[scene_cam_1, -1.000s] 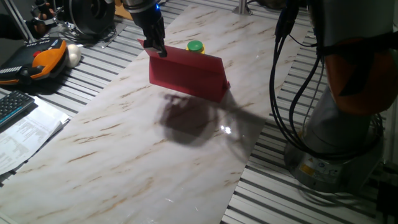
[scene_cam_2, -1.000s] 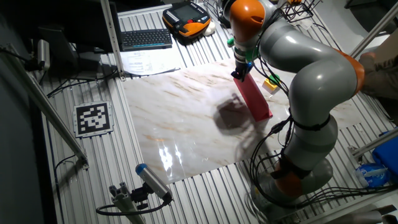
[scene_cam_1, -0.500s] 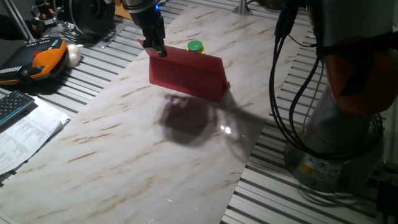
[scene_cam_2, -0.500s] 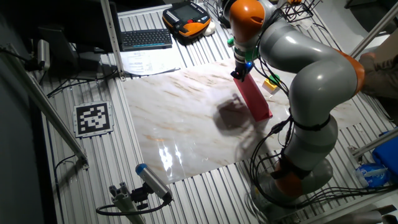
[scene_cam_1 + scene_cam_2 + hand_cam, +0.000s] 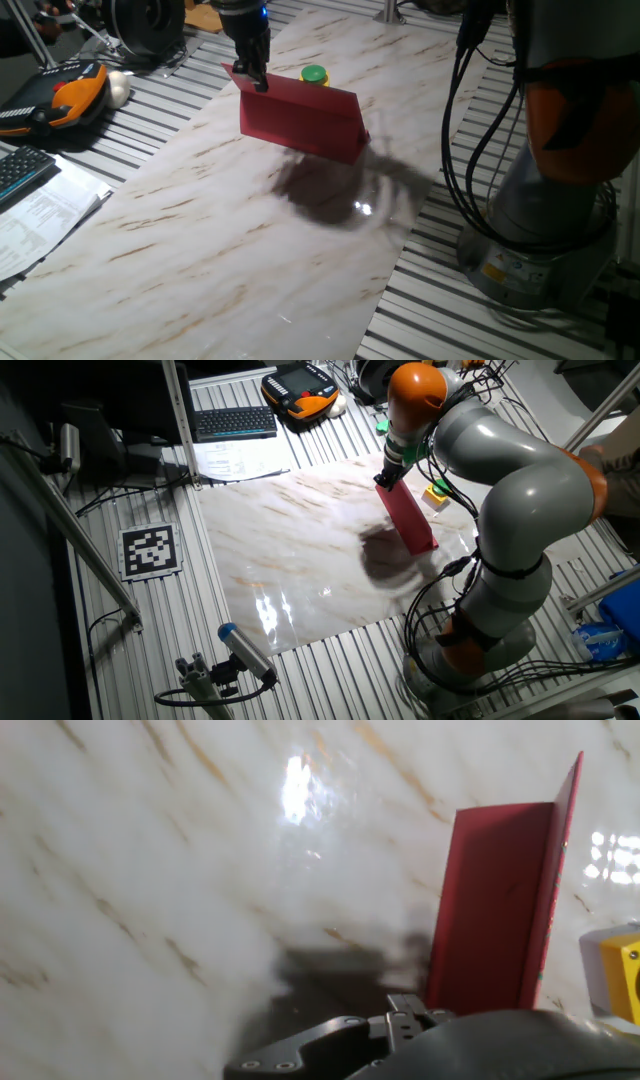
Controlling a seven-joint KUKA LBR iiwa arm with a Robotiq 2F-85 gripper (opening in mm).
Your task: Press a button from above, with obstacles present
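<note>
The small round green-capped button (image 5: 314, 74) on its yellow base sits just behind the wide matte red board (image 5: 300, 119). The gripper (image 5: 252, 80) is held at the board's top corner; the jaws are shut. The board risks being clipped and toppled during the crossing.

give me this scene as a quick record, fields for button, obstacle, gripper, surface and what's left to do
button: green cap on yellow base, on the far side of the board in one fixed view
obstacle: red board standing upright on edge
gripper: at the board's upper left corner in that view, beside the button rather than over it; fingers shut
surface: marble-patterned table
other items: keyboard and orange pendant off the table
left to do: button not yet pressed
</note>
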